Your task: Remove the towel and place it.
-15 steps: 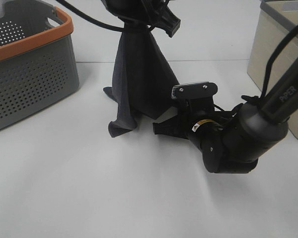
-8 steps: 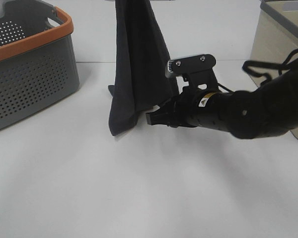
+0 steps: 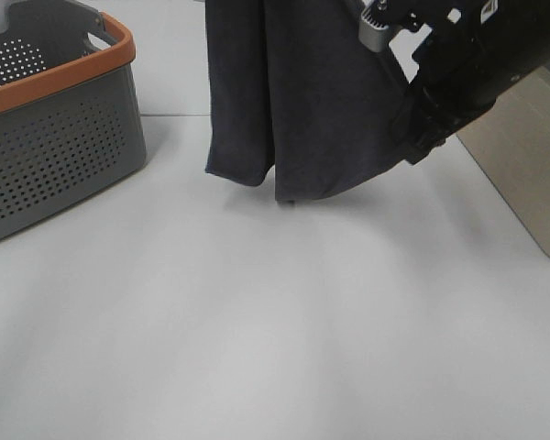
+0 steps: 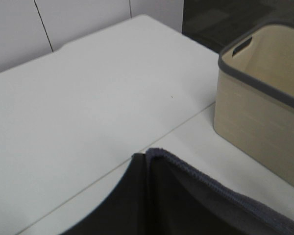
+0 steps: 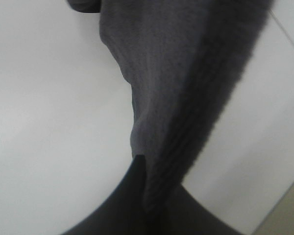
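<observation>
The towel (image 3: 293,101), dark charcoal terry cloth, hangs in the air above the white table, spread between both grippers. Its lower edge is clear of the table. My left gripper is above the top edge of the high view. In the left wrist view the left gripper (image 4: 146,169) is shut on the towel's upper edge (image 4: 201,186). My right gripper (image 3: 411,139) is shut on the towel's right side, well below the left gripper. In the right wrist view the right gripper (image 5: 148,193) pinches a fold of the towel (image 5: 176,73). No white tag shows.
A grey perforated basket with an orange rim (image 3: 55,137) stands at the left. A beige bin with a grey rim (image 3: 522,174) stands at the right, close to the right arm; it also shows in the left wrist view (image 4: 264,107).
My right gripper rose from table level up to the right, now holding the towel's side. The towel was lifted clear of the table and spread wider.
</observation>
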Controlling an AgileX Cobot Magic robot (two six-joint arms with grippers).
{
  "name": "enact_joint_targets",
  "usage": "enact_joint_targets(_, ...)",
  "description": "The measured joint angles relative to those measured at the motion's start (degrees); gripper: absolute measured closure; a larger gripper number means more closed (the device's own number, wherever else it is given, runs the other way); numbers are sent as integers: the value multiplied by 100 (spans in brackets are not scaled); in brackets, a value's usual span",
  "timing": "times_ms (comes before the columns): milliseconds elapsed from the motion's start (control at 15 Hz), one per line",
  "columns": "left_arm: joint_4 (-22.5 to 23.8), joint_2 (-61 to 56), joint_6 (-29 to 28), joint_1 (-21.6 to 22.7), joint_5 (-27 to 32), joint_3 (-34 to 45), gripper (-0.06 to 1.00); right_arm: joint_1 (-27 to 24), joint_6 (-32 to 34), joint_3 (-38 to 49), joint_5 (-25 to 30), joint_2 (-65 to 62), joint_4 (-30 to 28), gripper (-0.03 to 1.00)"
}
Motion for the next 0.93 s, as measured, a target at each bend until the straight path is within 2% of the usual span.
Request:
enact_joint_targets(200,-212,0,17,246,-539,0,94,-6,-1295,-842,602,0,-447,95)
enact_joint_targets(333,-481,-11,17,447,-1060,223,94,-6,-1610,-1478,791,52,-991,95)
enact_joint_targets(400,-602,-29,17,539,-1770,722,94,-6,-1650,-2063,1014,298,-1530,95)
enact_joint_targets(467,-602,-29,17,539,-1902,819,94,-6,-1644,-2206,1054,378,-1696,95)
enact_joint_targets(600,-607,-29,17,544,-2573,1238,94,-138,-1261,-2727,1066,837,-2217,95)
enact_joint_targets(733,-504,-11,17,539,-3272,1604,94,-390,-619,-3111,865,1278,-2401,95)
enact_joint_targets(933,-321,401,17,561,-4177,1776,94,-745,195,-3243,-166,1564,-2481,95)
